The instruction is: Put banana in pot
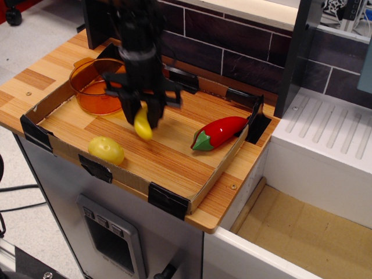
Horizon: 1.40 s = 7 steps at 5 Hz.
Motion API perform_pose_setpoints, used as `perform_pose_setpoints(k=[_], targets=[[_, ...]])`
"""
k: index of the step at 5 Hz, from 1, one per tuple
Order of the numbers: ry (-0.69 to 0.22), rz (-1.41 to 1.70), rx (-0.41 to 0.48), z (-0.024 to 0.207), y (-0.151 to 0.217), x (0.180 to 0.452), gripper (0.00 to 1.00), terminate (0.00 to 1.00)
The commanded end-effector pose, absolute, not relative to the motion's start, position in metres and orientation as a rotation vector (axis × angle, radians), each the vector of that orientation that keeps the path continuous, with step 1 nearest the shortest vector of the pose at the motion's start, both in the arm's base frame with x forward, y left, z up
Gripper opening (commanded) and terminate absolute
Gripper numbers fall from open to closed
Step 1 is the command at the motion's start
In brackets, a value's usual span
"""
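One banana (142,127) hangs pinched in your hand (142,119), lifted off the worktop (174,154) just right of the pot (96,87), held too low, I judge, to clear the pot's rim when you carry it over.

A glossy yellow banana (142,127) hangs in the black gripper (141,118) beside the translucent orange pot (99,86), with a paler yellow-green lemon (106,150) and a red, green-stemmed pepper (218,132) on the striped light-wood worktop (174,154).
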State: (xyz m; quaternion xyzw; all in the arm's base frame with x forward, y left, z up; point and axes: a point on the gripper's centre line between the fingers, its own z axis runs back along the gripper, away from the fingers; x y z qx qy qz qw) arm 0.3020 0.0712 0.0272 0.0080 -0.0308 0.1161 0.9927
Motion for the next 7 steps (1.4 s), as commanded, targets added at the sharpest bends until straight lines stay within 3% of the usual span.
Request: perform_pose_setpoints(k=[1, 2, 3, 5, 6, 7], targets=[[-0.136, 0.294, 0.014, 0.104, 0.09, 0.303, 0.0, 0.0], [-0.107, 0.404, 0.031, 0.115, 0.105, 0.311, 0.0, 0.0], [-0.085, 0.481, 0.059, 0.109, 0.128, 0.322, 0.0, 0.0], [-0.076, 0.525, 0.189, 0.064, 0.164, 0.334, 0.0, 0.0], [-0.083, 0.502, 0.222, 0.054, 0.168, 0.332, 0.0, 0.0], [-0.082, 0.469, 0.222, 0.058, 0.164, 0.325, 1.0, 0.0]])
